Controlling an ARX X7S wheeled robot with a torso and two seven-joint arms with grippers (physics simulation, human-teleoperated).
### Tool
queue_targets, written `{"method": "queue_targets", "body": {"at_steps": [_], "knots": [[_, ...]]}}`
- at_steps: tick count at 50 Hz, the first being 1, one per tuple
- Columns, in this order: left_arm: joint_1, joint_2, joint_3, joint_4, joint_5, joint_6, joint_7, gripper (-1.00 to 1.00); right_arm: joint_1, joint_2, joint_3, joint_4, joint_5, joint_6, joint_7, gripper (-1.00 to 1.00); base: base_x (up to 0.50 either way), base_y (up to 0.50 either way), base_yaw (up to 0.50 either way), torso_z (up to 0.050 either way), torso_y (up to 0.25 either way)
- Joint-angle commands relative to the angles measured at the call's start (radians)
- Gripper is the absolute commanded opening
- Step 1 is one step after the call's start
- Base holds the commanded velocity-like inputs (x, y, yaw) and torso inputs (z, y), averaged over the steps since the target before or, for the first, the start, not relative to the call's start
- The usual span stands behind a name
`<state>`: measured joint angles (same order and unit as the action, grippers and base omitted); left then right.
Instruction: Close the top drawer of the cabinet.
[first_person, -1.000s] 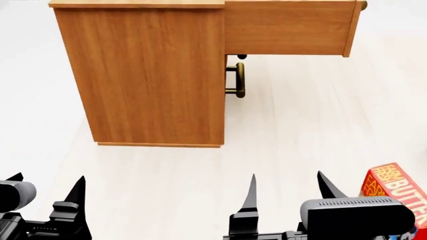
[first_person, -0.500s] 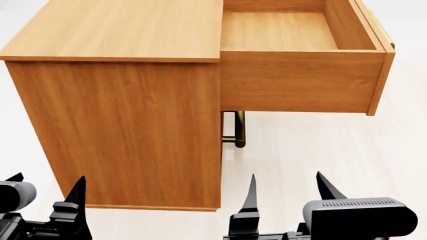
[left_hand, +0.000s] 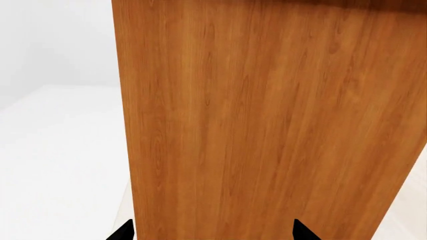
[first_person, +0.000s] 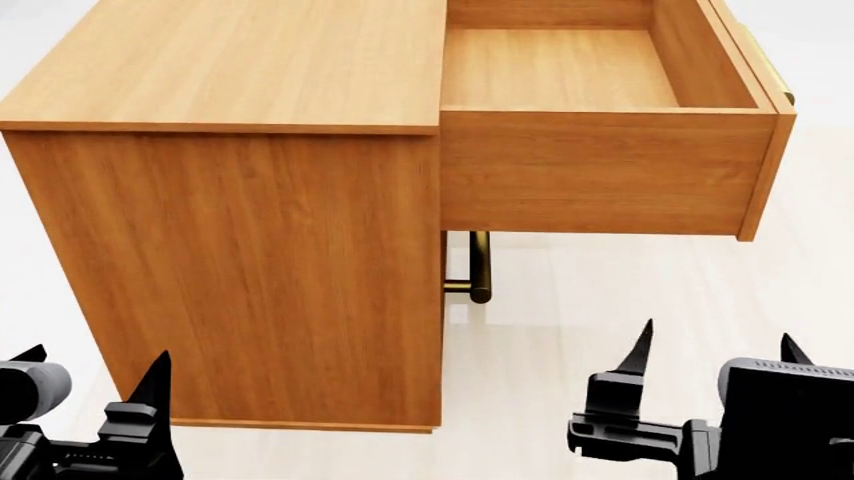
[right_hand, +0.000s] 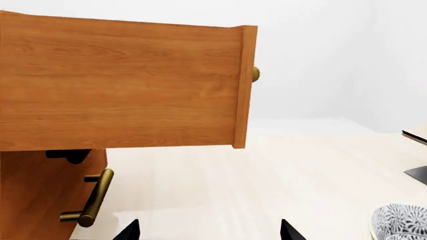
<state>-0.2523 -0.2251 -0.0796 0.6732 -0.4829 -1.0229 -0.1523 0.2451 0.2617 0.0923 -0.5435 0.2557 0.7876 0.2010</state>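
Note:
The honey-brown cabinet (first_person: 240, 250) stands close ahead at the left. Its top drawer (first_person: 601, 185) is pulled far out to the right and is empty inside. The drawer's front panel (first_person: 767, 160) carries a brass handle (first_person: 778, 88). My left gripper (first_person: 94, 372) is open and empty, low in front of the cabinet's side, which fills the left wrist view (left_hand: 267, 120). My right gripper (first_person: 718, 345) is open and empty, below and in front of the drawer. In the right wrist view the drawer's side (right_hand: 120, 85) and handle end (right_hand: 255, 74) show above my right gripper (right_hand: 208, 231).
The second drawer's brass bar handle (first_person: 475, 265) sticks out under the open drawer, also in the right wrist view (right_hand: 93, 197). A patterned bowl (right_hand: 400, 222) and a dark base edge (right_hand: 417, 172) lie far right. Pale floor surrounds the cabinet.
The head view has come closer to the cabinet. My right gripper has moved right and forward. The butter box has left the view.

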Motion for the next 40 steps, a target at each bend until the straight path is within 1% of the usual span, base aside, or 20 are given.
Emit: {"method": "queue_targets", "body": {"at_steps": [1, 7, 10, 11, 15, 18, 21, 22, 24, 26, 29, 33, 36, 40], "knots": [[-0.005, -0.003, -0.001, -0.005, -0.010, -0.004, -0.005, 1.00, 0.041, 0.059, 0.106, 0.097, -0.046, 0.016, 0.062, 1.00, 0.00, 0.00, 0.00, 0.000, 0.000], [-0.015, -0.004, -0.001, 0.001, -0.019, -0.013, -0.009, 1.00, 0.078, 0.119, 0.148, 0.170, -0.099, 0.023, 0.106, 1.00, 0.00, 0.00, 0.00, 0.000, 0.000], [-0.015, -0.005, -0.001, 0.005, -0.023, -0.015, -0.011, 1.00, 0.151, 0.161, 0.153, 0.283, -0.130, 0.006, 0.122, 1.00, 0.00, 0.00, 0.00, 0.000, 0.000], [-0.014, -0.005, -0.001, 0.005, -0.023, -0.014, -0.012, 1.00, 0.152, 0.162, 0.153, 0.284, -0.130, 0.005, 0.122, 1.00, 0.00, 0.00, 0.00, 0.000, 0.000], [-0.019, -0.006, 0.002, 0.001, -0.023, -0.015, -0.016, 1.00, 0.257, 0.189, 0.163, 0.371, -0.137, 0.007, 0.135, 1.00, 0.00, 0.00, 0.00, 0.000, 0.000], [-0.016, -0.005, 0.008, 0.001, -0.024, -0.012, -0.016, 1.00, 0.338, 0.202, 0.128, 0.406, -0.151, 0.014, 0.140, 1.00, 0.00, 0.00, 0.00, 0.000, 0.000], [-0.010, -0.005, 0.009, 0.000, -0.026, -0.008, -0.016, 1.00, 0.408, 0.204, 0.089, 0.483, -0.168, -0.006, 0.144, 1.00, 0.00, 0.00, 0.00, 0.000, 0.000], [-0.005, -0.006, 0.010, -0.003, -0.025, -0.001, -0.013, 1.00, 0.456, 0.202, 0.063, 0.543, -0.181, -0.026, 0.147, 1.00, 0.00, 0.00, 0.00, 0.000, 0.000], [-0.004, -0.007, 0.010, -0.004, -0.026, -0.001, -0.014, 1.00, 0.457, 0.202, 0.062, 0.546, -0.181, -0.028, 0.147, 1.00, 0.00, 0.00, 0.00, 0.000, 0.000], [0.011, -0.009, 0.019, -0.017, -0.013, 0.026, -0.010, 1.00, 0.563, 0.188, 0.002, 0.702, -0.213, -0.090, 0.158, 1.00, 0.00, 0.00, 0.00, 0.000, 0.000], [0.016, -0.012, 0.018, -0.014, -0.016, 0.030, -0.008, 1.00, 0.622, 0.179, -0.038, 0.810, -0.236, -0.136, 0.164, 1.00, 0.00, 0.00, 0.00, 0.000, 0.000], [0.021, -0.014, 0.012, -0.026, -0.014, 0.045, -0.005, 1.00, 0.719, 0.154, -0.099, 1.005, -0.265, -0.239, 0.160, 1.00, 0.00, 0.00, 0.00, 0.000, 0.000], [0.028, -0.015, 0.007, -0.031, -0.016, 0.052, -0.004, 1.00, 0.819, 0.122, -0.147, 1.220, -0.295, -0.339, 0.173, 1.00, 0.00, 0.00, 0.00, 0.000, 0.000], [0.032, -0.016, 0.007, -0.039, -0.016, 0.059, -0.003, 1.00, 0.877, 0.087, -0.178, 1.329, -0.311, -0.396, 0.178, 1.00, 0.00, 0.00, 0.00, 0.000, 0.000]]}}
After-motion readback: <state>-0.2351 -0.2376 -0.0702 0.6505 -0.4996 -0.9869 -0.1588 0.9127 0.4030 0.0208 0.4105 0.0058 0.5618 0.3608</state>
